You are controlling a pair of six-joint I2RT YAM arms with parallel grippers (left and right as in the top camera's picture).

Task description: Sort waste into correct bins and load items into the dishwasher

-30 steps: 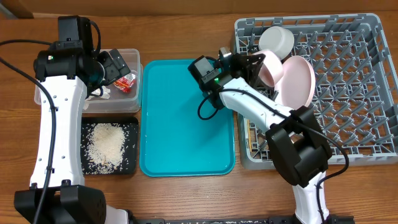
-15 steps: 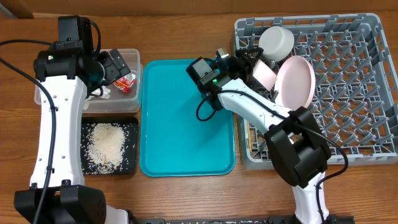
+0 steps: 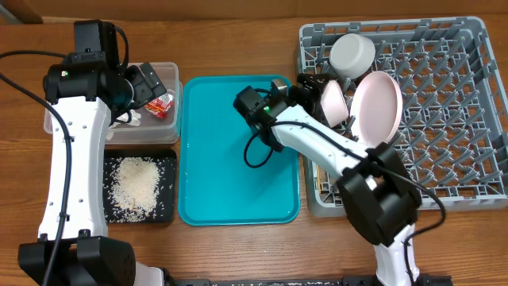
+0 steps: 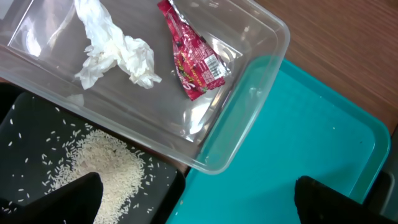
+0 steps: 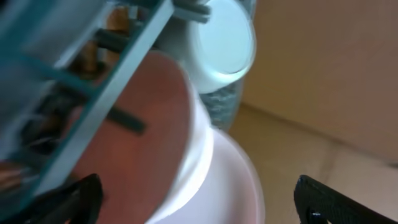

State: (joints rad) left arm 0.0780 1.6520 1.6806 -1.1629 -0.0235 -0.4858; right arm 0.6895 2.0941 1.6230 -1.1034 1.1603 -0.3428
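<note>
My right gripper (image 3: 309, 86) (image 5: 202, 202) is open at the left wall of the grey dish rack (image 3: 468, 48), with nothing between its fingers. Just beyond it a small pinkish saucer (image 3: 333, 102) (image 5: 149, 124) stands on edge against the large pale pink plate (image 3: 378, 105) (image 5: 227, 180). A grey-white bowl (image 3: 352, 52) (image 5: 224, 43) lies behind them. My left gripper (image 3: 148, 83) (image 4: 199, 205) hangs open over the clear tub (image 3: 176, 89) (image 4: 249, 112), which holds a crumpled white tissue (image 4: 118, 53) and a red wrapper (image 3: 161, 105) (image 4: 193, 59). Rice (image 3: 136, 183) (image 4: 102, 171) lies in the black tray (image 3: 167, 208).
A bare teal serving tray (image 3: 238, 159) (image 4: 298, 149) lies between the bins and the rack. The rack's right half shows only upright pegs. My right arm's base stands in front of the rack.
My right gripper has opened, let go of the saucer and drawn back to the left. The saucer now stands in the rack against the plate. The left arm has not moved.
</note>
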